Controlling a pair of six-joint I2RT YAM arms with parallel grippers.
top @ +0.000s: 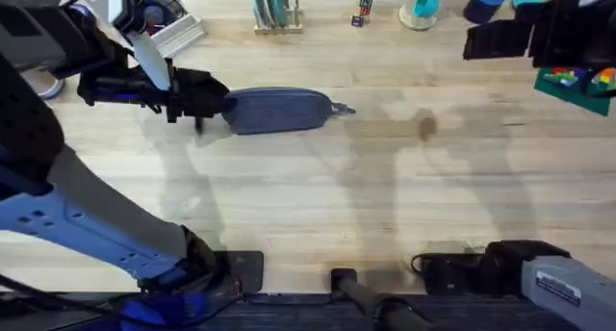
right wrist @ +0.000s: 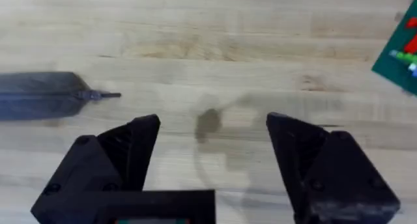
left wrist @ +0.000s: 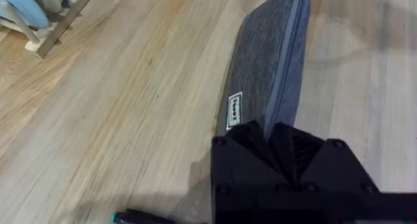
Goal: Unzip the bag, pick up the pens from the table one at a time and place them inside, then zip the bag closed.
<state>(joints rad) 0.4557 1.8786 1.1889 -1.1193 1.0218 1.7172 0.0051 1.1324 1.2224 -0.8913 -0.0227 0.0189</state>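
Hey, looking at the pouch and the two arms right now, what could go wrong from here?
1. The left gripper pinches only the very end of the bag; pulling the zipper could drag or twist the pouch free.
2. The zipper pull tab lies at the far end, small and flat on the table; the open right gripper may miss it.
3. A pen lies close beside the left gripper and might get knocked away.

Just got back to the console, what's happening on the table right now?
The left hand is closed on one end of the grey-blue bag, which lies flat on the wooden table with its zipper pull sticking out at the far end. A pen lies on the table near that hand. The right hand is open and holds nothing, raised near the green board.
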